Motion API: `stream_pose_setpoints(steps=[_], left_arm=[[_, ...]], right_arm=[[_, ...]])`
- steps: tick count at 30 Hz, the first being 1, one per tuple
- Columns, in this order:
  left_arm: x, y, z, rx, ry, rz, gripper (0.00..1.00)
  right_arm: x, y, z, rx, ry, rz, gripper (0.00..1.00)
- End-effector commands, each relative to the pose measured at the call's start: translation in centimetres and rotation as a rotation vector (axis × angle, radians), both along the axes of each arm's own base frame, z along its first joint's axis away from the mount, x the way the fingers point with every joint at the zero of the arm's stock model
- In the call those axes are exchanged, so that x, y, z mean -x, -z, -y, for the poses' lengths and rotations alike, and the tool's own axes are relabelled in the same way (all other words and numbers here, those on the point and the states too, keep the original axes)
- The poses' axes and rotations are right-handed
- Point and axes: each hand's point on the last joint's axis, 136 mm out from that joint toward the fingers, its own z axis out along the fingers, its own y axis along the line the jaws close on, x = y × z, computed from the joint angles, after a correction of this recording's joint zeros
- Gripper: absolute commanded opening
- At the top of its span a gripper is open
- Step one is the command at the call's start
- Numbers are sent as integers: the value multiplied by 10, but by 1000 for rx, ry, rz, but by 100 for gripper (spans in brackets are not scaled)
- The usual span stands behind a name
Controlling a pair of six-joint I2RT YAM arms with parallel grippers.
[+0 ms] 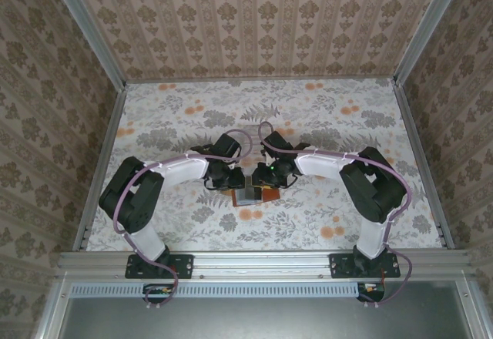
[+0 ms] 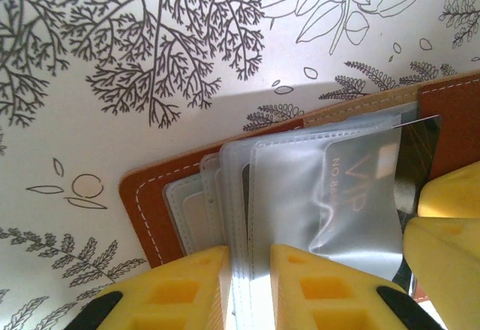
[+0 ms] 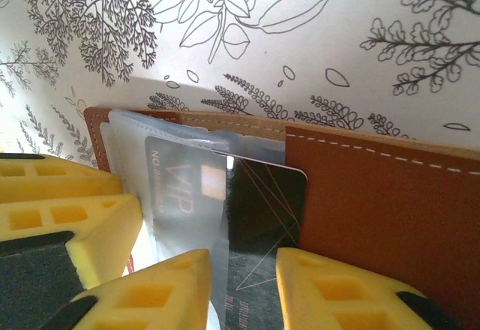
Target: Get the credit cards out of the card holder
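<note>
The card holder (image 1: 250, 195) lies open on the table between both arms: brown leather (image 2: 146, 202) (image 3: 375, 210) with clear sleeves. My left gripper (image 2: 250, 277) (image 1: 231, 179) is partly open around the edges of the sleeves. A black VIP credit card (image 3: 262, 202) (image 2: 416, 157) with thin gold lines sticks partway out of a sleeve. My right gripper (image 3: 244, 285) (image 1: 269, 177) stands over that black card. Its jaws are apart, and the card's flat face shows in the gap between them.
The floral tablecloth (image 1: 308, 115) covers the table, with patterned walls at the back and sides. The two grippers are close together: the right one's yellow fingers (image 2: 450, 195) show in the left wrist view, and the left one's fingers (image 3: 60, 202) in the right wrist view.
</note>
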Motion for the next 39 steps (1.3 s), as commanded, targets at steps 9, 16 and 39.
stream_pose_setpoints(steps=[9,16,39], left_arm=[[-4,17,-15,-82,-8,-3,22],[-13,8,-10,-67,1,26,22],[5,5,-12,-72,22,7,28]], right_arm=[[7,-7,31,62,41,1,43],[18,8,33,30,59,-39,43],[11,-5,5,-151,68,-33,37]])
